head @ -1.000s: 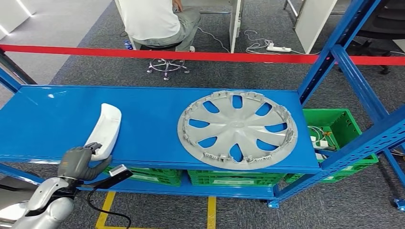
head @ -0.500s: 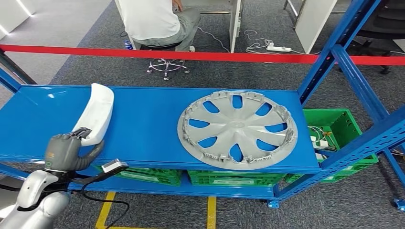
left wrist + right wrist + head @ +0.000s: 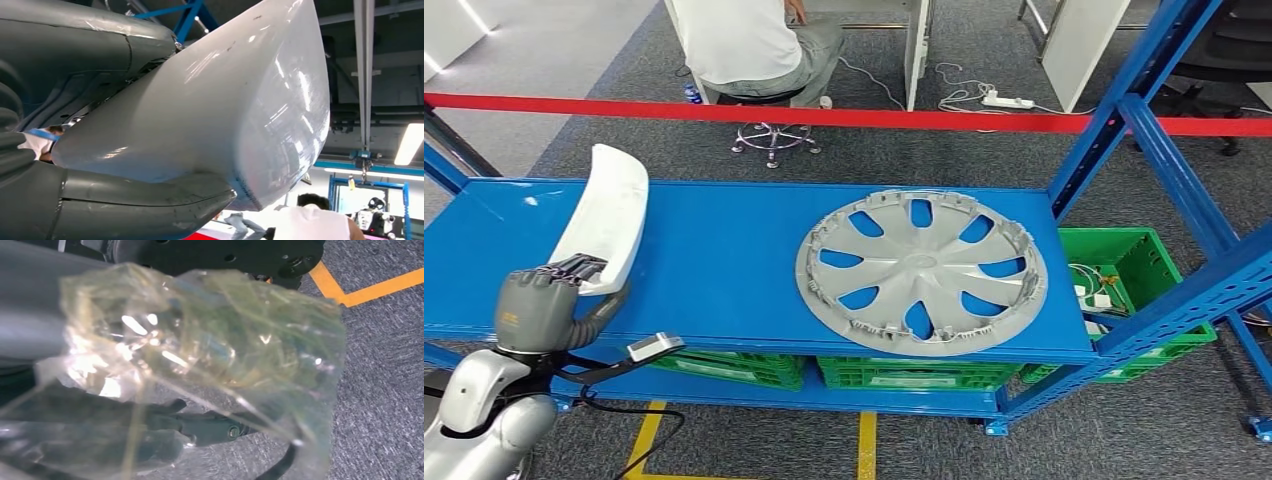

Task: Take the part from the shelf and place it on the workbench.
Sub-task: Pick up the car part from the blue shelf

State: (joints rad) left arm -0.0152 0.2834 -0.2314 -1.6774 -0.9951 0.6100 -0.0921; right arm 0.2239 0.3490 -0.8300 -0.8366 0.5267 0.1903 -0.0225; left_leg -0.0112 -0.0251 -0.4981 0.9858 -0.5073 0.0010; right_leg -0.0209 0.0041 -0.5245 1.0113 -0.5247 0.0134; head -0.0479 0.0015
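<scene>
Now the left hand (image 3: 542,308) grips the white part (image 3: 607,218) by its near end; it has lifted it off the blue shelf (image 3: 724,250) since a second ago; carrying to the workbench remains.

The left arm (image 3: 479,415) is showing as rounded, glossy silver shells with a dark seam between segments. The left hand (image 3: 542,310) is wearing matte grey casing with darker ribbed fingers (image 3: 574,268) and a thick grey thumb (image 3: 140,202). A black cable (image 3: 619,425) is looping beneath the wrist, beside a small silver-faced module on a black bracket (image 3: 652,348)
</scene>
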